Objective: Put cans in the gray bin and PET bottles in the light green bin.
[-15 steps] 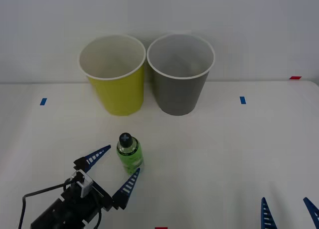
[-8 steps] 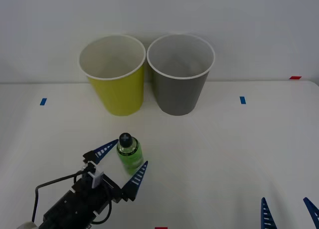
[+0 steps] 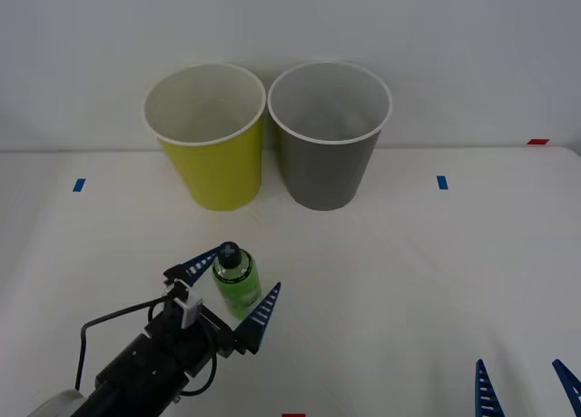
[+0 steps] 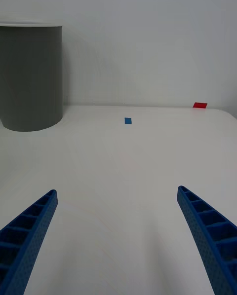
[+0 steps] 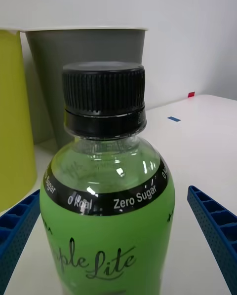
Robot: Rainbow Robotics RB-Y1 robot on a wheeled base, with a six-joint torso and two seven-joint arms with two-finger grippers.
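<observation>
White bench [image 3: 408, 272] under a plain pale wall.

Front view: left pincer [image 3: 233, 288] spread wide around the upright bottle [image 3: 236, 279], one blue finger on each side, no clear contact with either. Beyond the pincer, well apart from it, green bin [image 3: 211, 153] and gray bin [image 3: 327, 149] standing upright side by side, rims nearly touching. Right pincer [image 3: 526, 385] parked at the near right edge, fingers spread, far from the bottle.

Right wrist view: right pincer [image 4: 118, 236] spread over bare bench, gray bin [image 4: 30, 75] far ahead; blue tape [image 4: 128, 121] and red tape [image 4: 199, 105] farther off.

Left wrist view: bottle [image 5: 106, 211] standing between the spread fingers [image 5: 212, 226], black cap up, green label facing the camera; gray bin [image 5: 84, 63] and green bin [image 5: 15, 117] behind it.
</observation>
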